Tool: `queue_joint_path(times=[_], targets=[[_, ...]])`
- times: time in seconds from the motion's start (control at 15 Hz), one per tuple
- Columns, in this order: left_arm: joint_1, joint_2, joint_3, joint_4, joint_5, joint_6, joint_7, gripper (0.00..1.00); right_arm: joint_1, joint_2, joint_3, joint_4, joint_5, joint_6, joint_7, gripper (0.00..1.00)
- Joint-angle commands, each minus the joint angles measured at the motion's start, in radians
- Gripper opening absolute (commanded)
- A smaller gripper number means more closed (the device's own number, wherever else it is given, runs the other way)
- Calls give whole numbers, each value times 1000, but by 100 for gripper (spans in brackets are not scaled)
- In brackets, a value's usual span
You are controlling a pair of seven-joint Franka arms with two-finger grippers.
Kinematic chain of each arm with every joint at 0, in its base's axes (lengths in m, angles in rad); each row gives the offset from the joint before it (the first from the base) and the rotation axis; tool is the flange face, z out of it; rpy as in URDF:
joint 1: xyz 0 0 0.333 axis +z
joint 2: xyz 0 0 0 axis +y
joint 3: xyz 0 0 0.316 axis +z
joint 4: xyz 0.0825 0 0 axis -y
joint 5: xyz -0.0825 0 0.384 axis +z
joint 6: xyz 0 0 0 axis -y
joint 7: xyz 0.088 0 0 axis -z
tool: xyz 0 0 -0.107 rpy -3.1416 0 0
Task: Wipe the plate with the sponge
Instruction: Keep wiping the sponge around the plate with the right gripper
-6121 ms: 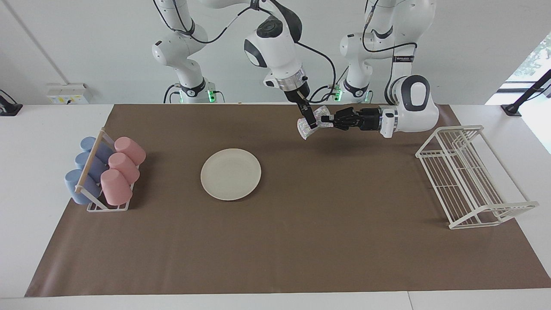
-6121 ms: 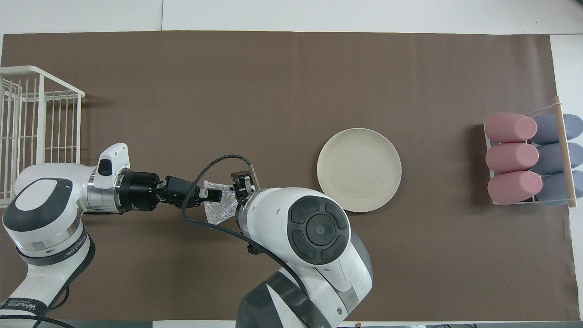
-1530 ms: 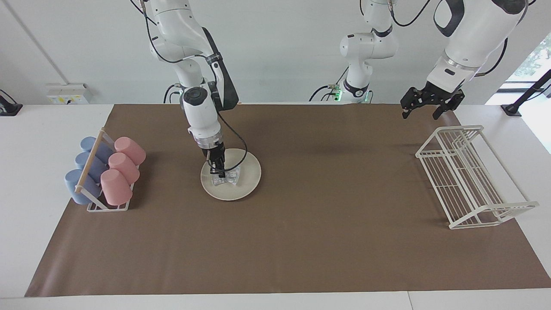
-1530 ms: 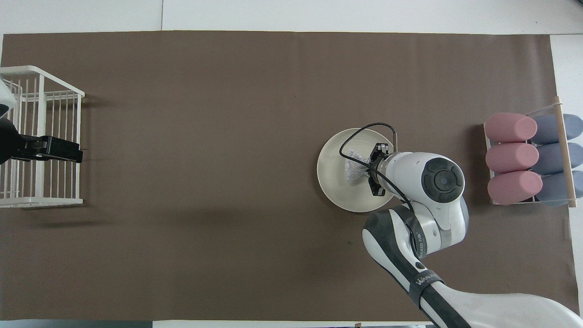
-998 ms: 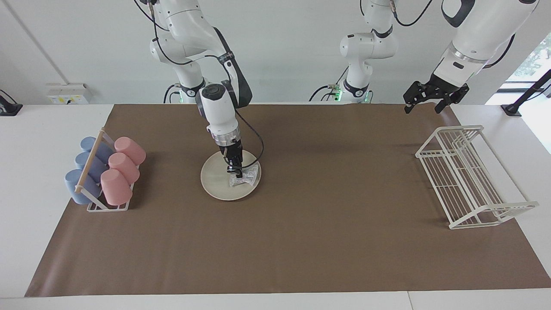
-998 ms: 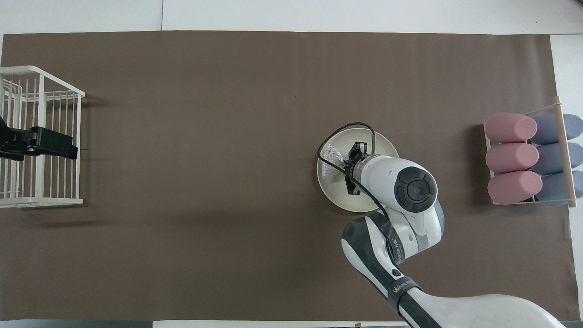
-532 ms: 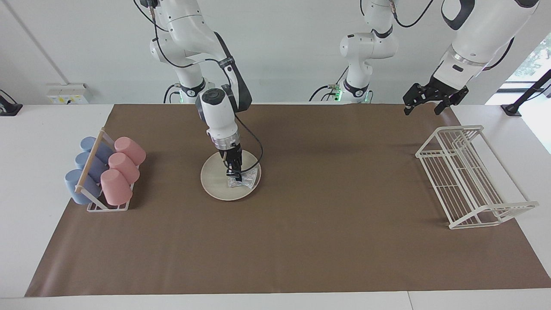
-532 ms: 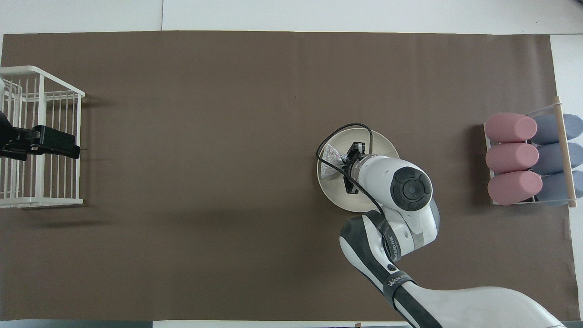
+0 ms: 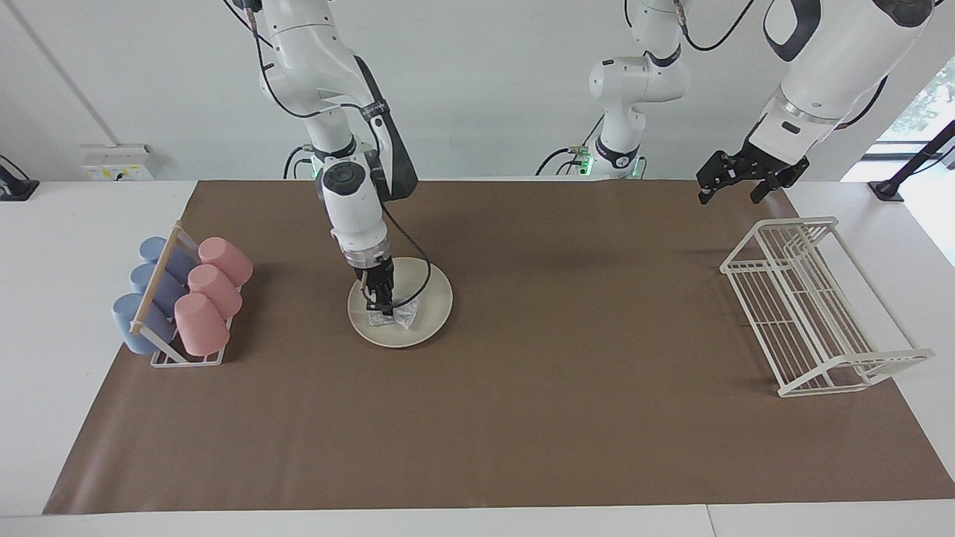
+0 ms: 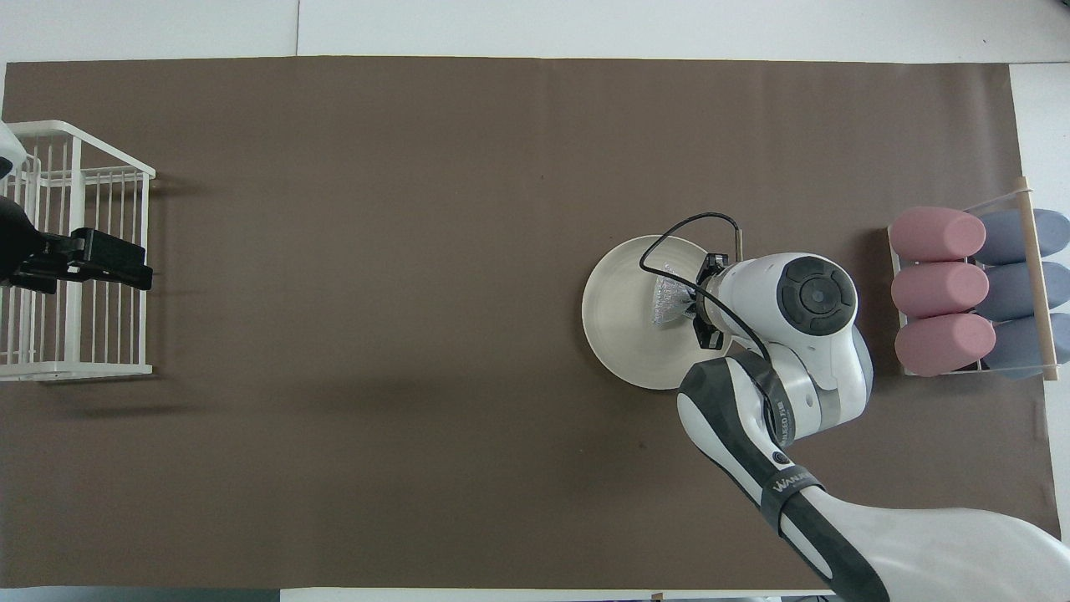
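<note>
Sponge handling: the sponge (image 9: pixel 394 316) looked soft, light and crushable; best pinched at its bunched top, as it was
Plate handling: the plate (image 9: pixel 433 298) seemed stiff and smooth; likely to slide under a hard push
Looks: silvery shiny mesh pad; round cream-white plate, plain rim
Place: sponge lay on the plate, on the part nearer the cup rack (image 9: pixel 179 298)
Right gripper (image 9: pixel 378 302): fingertips pinched on the sponge
Left gripper (image 9: pixel 735 179): fingers spread, empty, waited above the wire rack (image 9: pixel 809 306)

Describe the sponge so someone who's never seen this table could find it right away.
On the brown mat, find the round cream plate beside the rack of cups. The sponge lies on that plate, pinched in the right gripper: a small, crinkly silver-grey pad, the only shiny thing there.
</note>
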Motion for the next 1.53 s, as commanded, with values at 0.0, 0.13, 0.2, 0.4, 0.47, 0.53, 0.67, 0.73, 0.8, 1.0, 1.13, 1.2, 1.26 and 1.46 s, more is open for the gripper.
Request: queue_joint_path(times=[0.0,0.13,0.2,0.4,0.47,0.53,0.67,0.73,0.8,1.0,1.13,1.2,1.26,1.46], targets=[[1,-16,4,-12,16,19,-13,100,-15,47,4,-29,-33,-2,-6,0],[3,-14,4,-12,14,23,-14,100,0,52,6,-23,-31,35,41,0],[4,-16,4,-14,14,26,-13,100,18,52,9,-21,-31,53,86,0],[4,-16,5,-15,13,35,-16,100,98,79,9,8,-25,90,185,0],[6,-16,5,-17,13,45,-28,100,124,93,9,26,-23,90,215,0],[7,-17,10,-22,13,54,-37,100,139,99,9,42,-22,90,239,0],[29,-22,10,-41,13,87,-39,100,167,101,11,49,-17,93,273,0],[29,-22,10,-45,13,95,-37,100,181,101,11,54,-17,98,290,0],[29,-23,10,-48,13,94,-37,100,184,102,11,56,-17,100,301,0],[32,-23,11,-46,13,94,-39,100,179,101,9,43,-17,101,290,0],[35,-23,11,-48,13,94,-41,100,163,99,8,31,-19,95,266,0],[35,-25,11,-48,13,91,-42,100,150,92,8,13,-19,83,246,0],[35,-26,11,-48,13,91,-42,100,147,87,6,-10,-19,71,227,0],[33,-25,11,-48,11,117,-44,100,103,70,3,-38,-23,2,152,0]])
